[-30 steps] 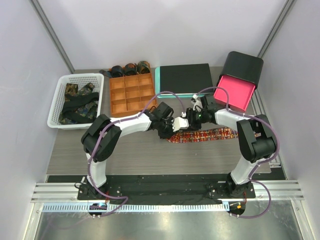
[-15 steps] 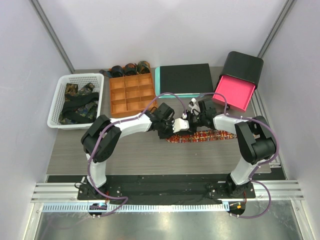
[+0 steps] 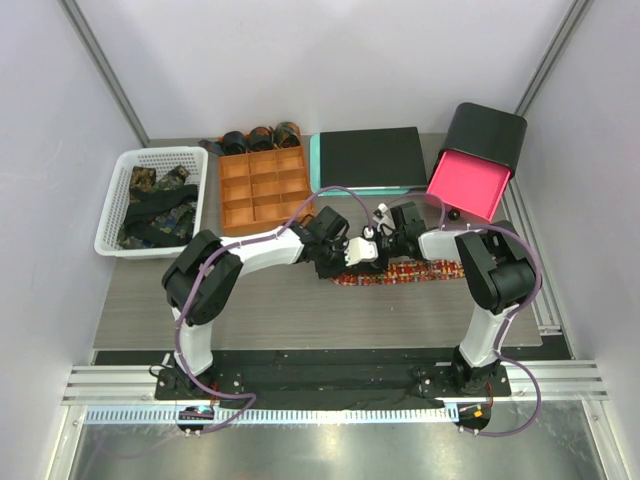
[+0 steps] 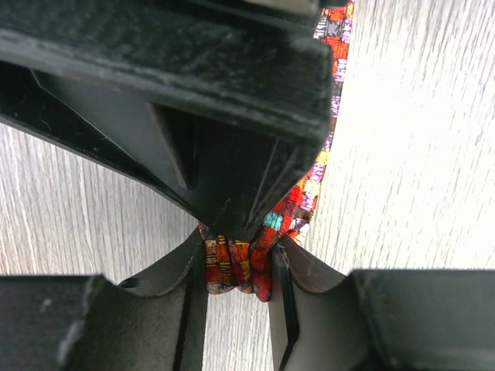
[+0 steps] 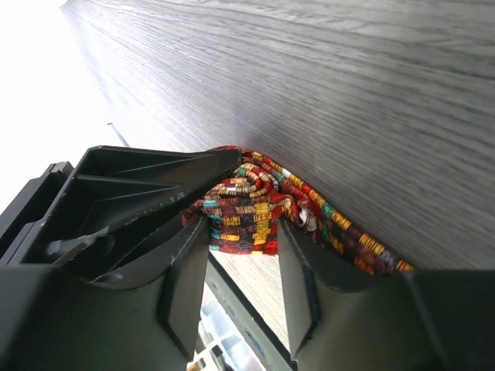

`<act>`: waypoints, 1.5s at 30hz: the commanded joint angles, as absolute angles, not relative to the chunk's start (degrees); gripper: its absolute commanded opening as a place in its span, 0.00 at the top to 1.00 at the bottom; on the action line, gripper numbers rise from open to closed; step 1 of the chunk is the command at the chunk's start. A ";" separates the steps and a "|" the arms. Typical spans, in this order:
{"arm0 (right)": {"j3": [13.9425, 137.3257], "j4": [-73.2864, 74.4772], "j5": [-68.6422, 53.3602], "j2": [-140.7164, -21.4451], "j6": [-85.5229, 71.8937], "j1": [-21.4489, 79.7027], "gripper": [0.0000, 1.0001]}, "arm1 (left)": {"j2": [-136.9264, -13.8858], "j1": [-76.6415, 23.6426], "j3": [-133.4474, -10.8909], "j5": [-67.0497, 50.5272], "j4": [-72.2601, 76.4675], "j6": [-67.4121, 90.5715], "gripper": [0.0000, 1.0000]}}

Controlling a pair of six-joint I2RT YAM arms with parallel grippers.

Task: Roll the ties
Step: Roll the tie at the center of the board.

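Left gripper (image 4: 238,255): jaws narrow, clamped on the coiled end of the red check tie (image 4: 232,272), fabric layers pinched between both fingers. Right gripper (image 5: 242,232): jaws partly apart, tips against either side of the same coil, meeting the left gripper head-on. Rest of the tie runs flat to the right along the table (image 3: 260,310). Three rolled ties (image 3: 260,136) stand at the far edge of the orange tray (image 3: 262,188). Dark ties (image 3: 155,205) lie in the white basket (image 3: 112,215), far left.
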State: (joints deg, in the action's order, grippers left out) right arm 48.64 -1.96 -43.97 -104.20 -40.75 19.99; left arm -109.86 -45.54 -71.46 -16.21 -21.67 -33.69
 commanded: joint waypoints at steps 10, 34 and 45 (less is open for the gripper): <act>49.04 -1.67 -42.36 -108.81 -40.35 20.57 0.98 | -109.95 -45.53 -70.84 -15.73 -25.22 -34.11 0.62; 45.26 -0.35 -46.14 -112.59 -32.61 13.27 0.99 | -103.62 -37.52 -60.64 -36.04 -4.84 -25.39 0.26; 45.44 -0.35 -46.58 -113.99 -31.99 13.18 0.99 | -107.84 -41.48 -62.05 -32.69 -3.43 -30.06 0.37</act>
